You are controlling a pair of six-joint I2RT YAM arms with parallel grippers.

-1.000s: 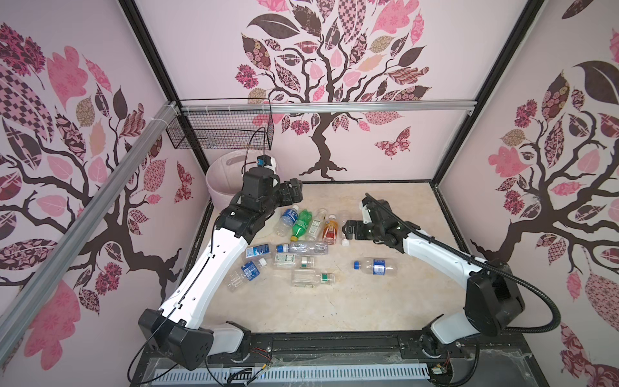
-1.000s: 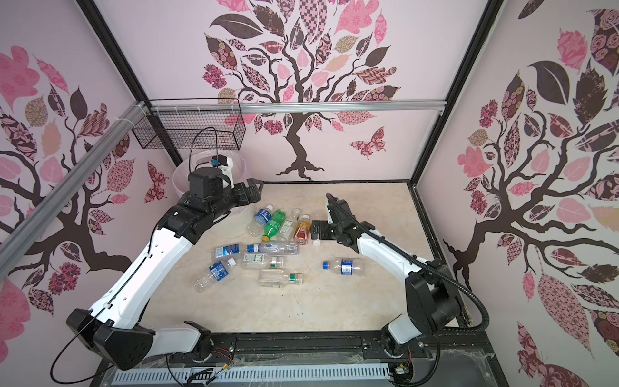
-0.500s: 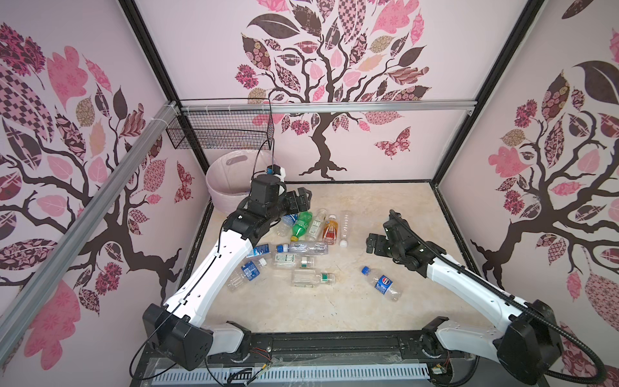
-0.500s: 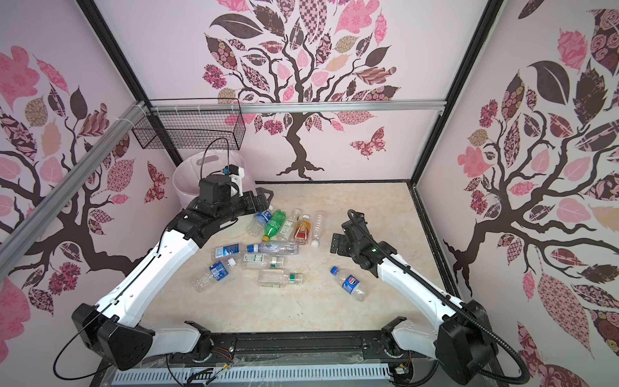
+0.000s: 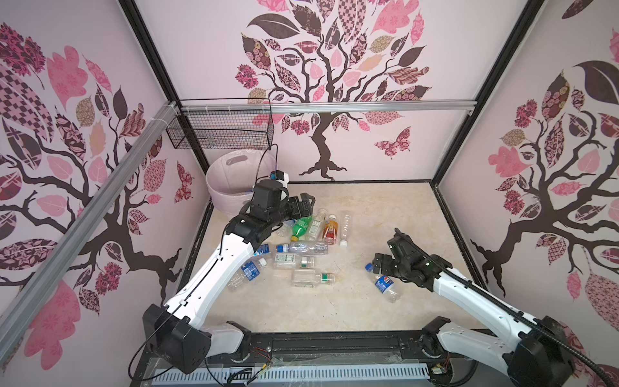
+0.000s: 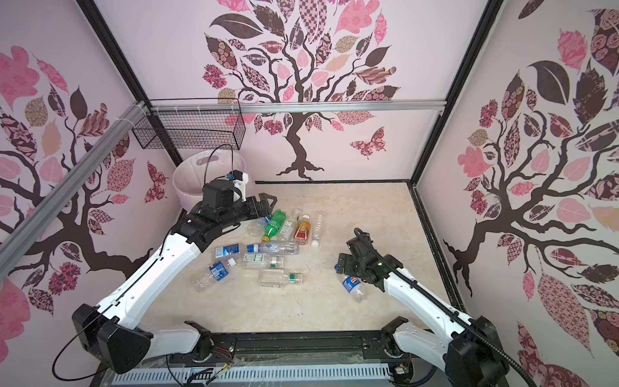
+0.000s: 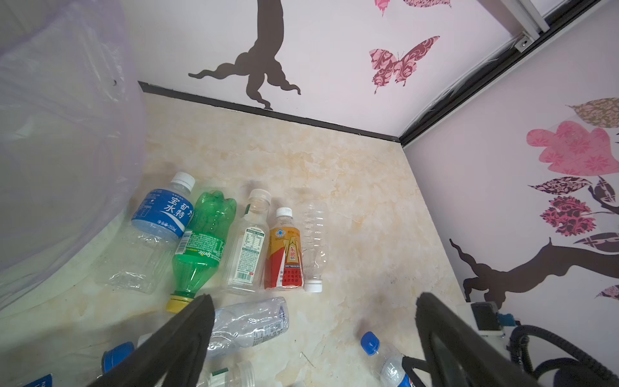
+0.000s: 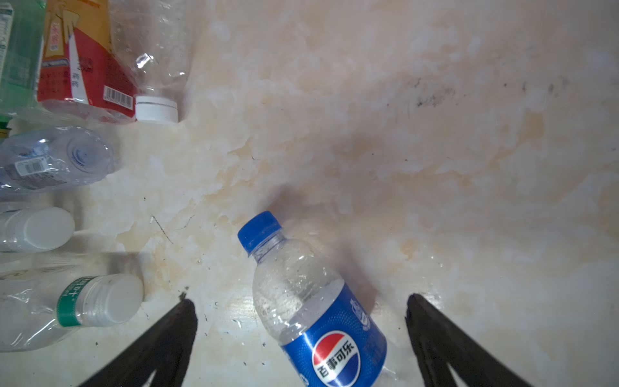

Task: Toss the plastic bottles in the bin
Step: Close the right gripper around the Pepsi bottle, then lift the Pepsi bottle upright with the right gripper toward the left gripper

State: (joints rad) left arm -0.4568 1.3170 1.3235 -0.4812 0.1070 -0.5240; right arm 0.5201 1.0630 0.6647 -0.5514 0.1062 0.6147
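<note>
**Right claw** [image 8: 301,301]: jaws spread wide, nothing held. It is low over the marbled floor [image 8: 435,150], with one finger [image 8: 167,335] on each side of a lying cola bottle [image 8: 318,318]. A gap shows on both sides, and no contact is visible. The bottle is clear with a blue cap and blue label, and its cap points away from the claw. In both top views this pair sits right of the middle, well apart from the other bottles.

**Left claw** [image 7: 315,335]: jaws also wide apart and empty. In a top view it hangs above the floor just beside the bin [image 5: 221,191], over the far-left end of a row of lying bottles.

**Row, from the bin outward**
- blue-labelled bottle [image 7: 160,217], close against the bin's liner [image 7: 50,134]
- green bottle [image 7: 201,241] with a yellow cap
- pale-labelled bottle [image 7: 248,248]
- orange-red bottle [image 7: 284,254]
- plain clear bottle [image 7: 315,241]

They lie side by side, touching or nearly so.

**Nearer the arms' bases**
- a crushed clear bottle [image 5: 304,248] lying crosswise to the row
- a white-capped bottle [image 5: 288,259]
- a green-banded bottle [image 5: 310,278]
- a blue-labelled one [image 5: 248,271], beside the left arm [image 5: 214,278]

**Bin**: upright in the back left corner, under a black wire basket [image 5: 221,130]. The left wrist hides part of its front rim. I cannot tell what is inside. Every bottle noted lies on the floor outside it.
</note>
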